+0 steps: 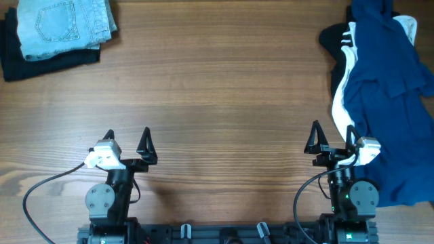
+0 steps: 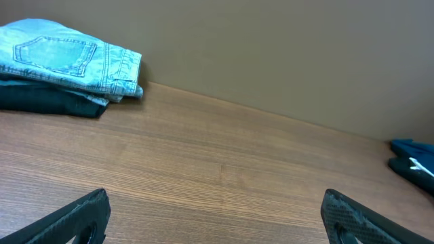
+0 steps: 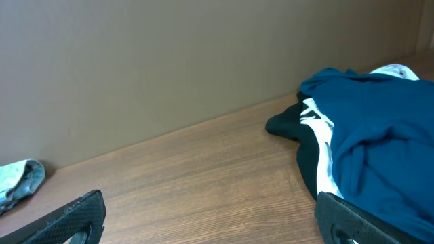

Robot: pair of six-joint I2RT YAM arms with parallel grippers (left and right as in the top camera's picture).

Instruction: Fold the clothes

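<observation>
Presently left gripper (image 1: 127, 132) and right gripper (image 1: 333, 127) gape; blue clothes (image 1: 386, 88) lie unfolded.

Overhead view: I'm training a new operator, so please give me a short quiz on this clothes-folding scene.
1. True or false: the folded jeans lie on top of a dark garment.
2. The unfolded blue pile lies on which side of the table, by the robot's own sides? A left, B middle, C right.
3. Fill in: the left gripper and right gripper both stand ____ and hold nothing.
Key: 1 true; 2 C; 3 open.
</observation>
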